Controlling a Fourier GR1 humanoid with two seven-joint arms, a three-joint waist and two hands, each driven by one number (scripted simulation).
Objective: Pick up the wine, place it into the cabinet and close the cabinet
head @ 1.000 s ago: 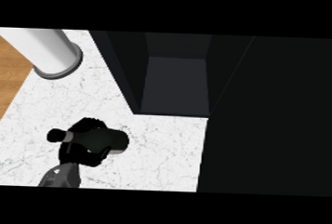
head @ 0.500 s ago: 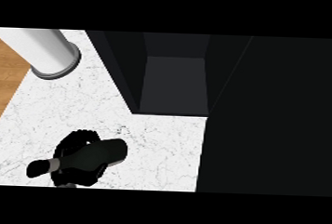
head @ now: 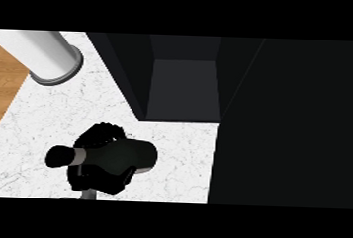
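- One wine bottle, dark, lying sideways above the marbled white table, neck pointing to the view's left.
- One left hand, black, fingers curled round the bottle from both sides.
- One dark cabinet, open, interior visible, beyond the bottle.
- One white cylinder, upper left.

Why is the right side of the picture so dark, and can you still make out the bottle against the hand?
Head view: the dark cabinet and its open door fill the right side, nearly featureless black. The wine bottle is dark against the black left robot hand, so only the pale marble counter outlines it.
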